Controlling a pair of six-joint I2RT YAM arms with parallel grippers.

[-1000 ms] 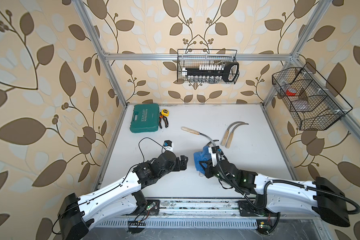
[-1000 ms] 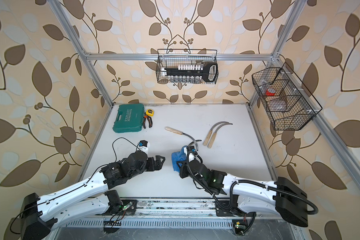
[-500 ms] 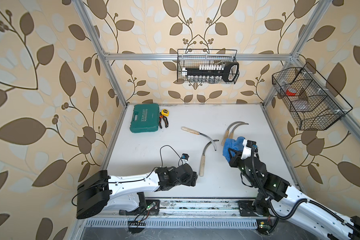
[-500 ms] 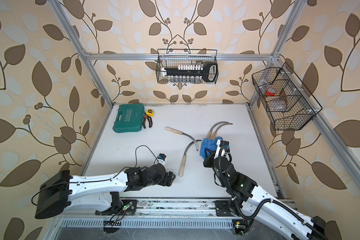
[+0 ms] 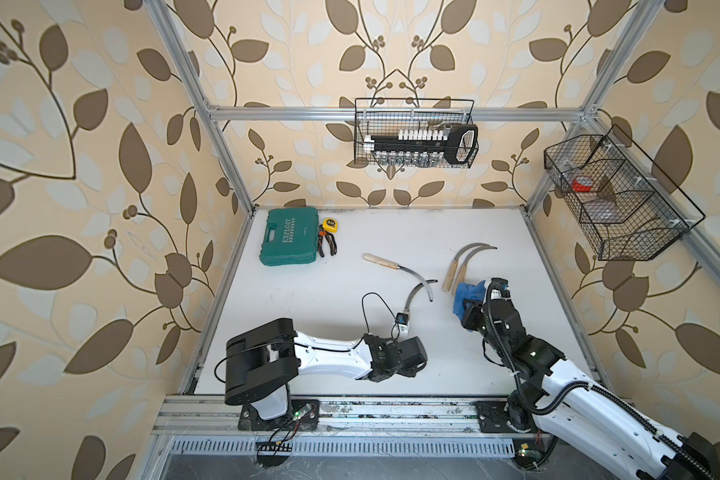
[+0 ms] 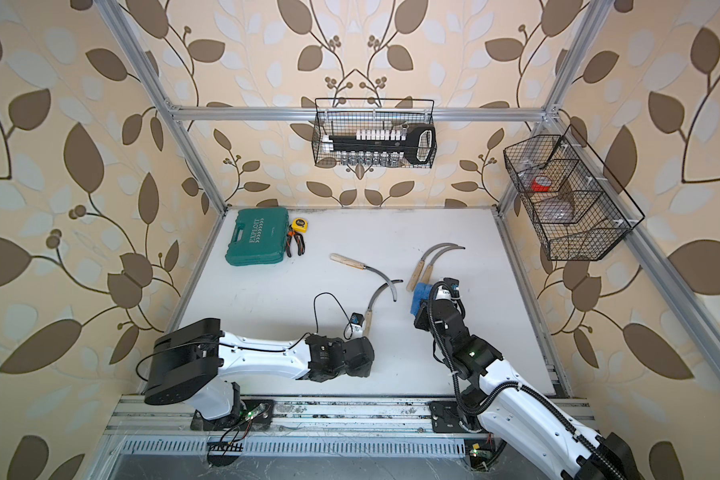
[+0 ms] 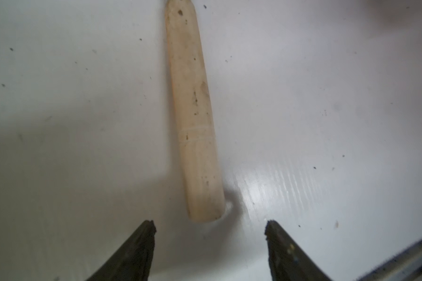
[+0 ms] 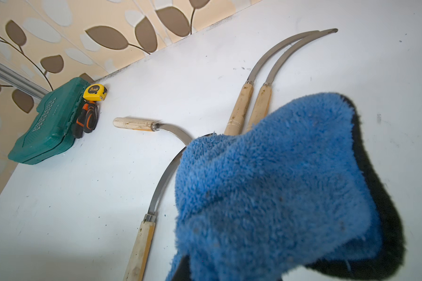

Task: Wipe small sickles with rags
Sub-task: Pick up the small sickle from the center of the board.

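Four sickles (image 5: 377,261), case (image 5: 289,243), pliers (image 5: 329,245); left pincer (image 7: 210,225) spread near handle (image 7: 195,121); right pincer (image 5: 467,302) pinching rag (image 8: 266,182).

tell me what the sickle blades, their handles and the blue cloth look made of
The sickle blades look like metal, likely steel: grey, thin, with a dull sheen. The handles look like pale bare wood: matte, dark specks, turned grooves near the end. The blue cloth looks like microfibre or a similar plush fabric: tufted fuzzy pile, dark trim edge.
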